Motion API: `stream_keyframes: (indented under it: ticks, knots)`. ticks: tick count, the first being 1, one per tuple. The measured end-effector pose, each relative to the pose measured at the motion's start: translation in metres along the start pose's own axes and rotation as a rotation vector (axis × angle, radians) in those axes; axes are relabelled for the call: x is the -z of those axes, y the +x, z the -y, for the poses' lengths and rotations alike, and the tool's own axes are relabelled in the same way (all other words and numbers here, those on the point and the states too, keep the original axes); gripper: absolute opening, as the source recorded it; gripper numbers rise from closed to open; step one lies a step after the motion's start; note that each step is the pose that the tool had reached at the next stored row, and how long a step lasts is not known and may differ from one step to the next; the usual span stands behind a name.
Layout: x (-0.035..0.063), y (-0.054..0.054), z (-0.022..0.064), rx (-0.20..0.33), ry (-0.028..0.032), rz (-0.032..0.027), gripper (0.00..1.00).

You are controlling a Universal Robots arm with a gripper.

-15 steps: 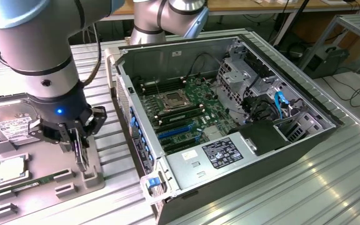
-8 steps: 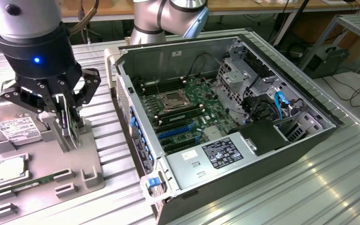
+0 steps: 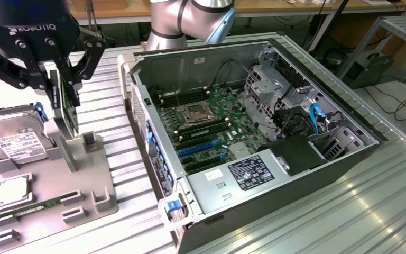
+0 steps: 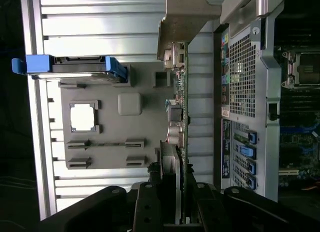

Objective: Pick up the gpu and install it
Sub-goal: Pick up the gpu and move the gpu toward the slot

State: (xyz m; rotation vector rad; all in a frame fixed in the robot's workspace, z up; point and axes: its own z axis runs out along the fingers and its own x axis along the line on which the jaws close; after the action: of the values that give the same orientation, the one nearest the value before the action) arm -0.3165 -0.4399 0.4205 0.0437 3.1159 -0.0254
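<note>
Gripper [image 3: 62, 79] clamped on the gpu [image 3: 67, 114], over the parts tray [image 3: 83, 180]

Exterior view: the gripper is cut off by the frame's top, and the card hangs upright at the exterior view's left. Can't tell if its lower edge clears the tray. Hard drive [image 3: 19, 140] sits beside it, open PC case [image 3: 210, 50] further right. Wrist view: card is edge-on, fan side hard to make out, silver bracket [image 4: 187, 17] at the far end.

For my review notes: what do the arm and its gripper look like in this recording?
The black gripper has a blocky body with white ROBOTIQ lettering and two jointed linkage fingers with visible pivot bolts. The silver-grey arm is built of thick round tubular segments with a darker joint cap.
</note>
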Motion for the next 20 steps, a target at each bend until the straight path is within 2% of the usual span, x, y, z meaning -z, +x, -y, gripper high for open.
stream_keyframes:
  ticks: [6, 13, 20]
  knots:
    - [0.0097, 0.0, 0.0002, 0.0, 0.0, 0.0, 0.28]
    - [0.0147, 0.0, -0.001, 0.017, 0.0015, 0.0003, 0.28]
    - [0.0297, -0.001, -0.001, 0.019, 0.0016, 0.0004, 0.28]
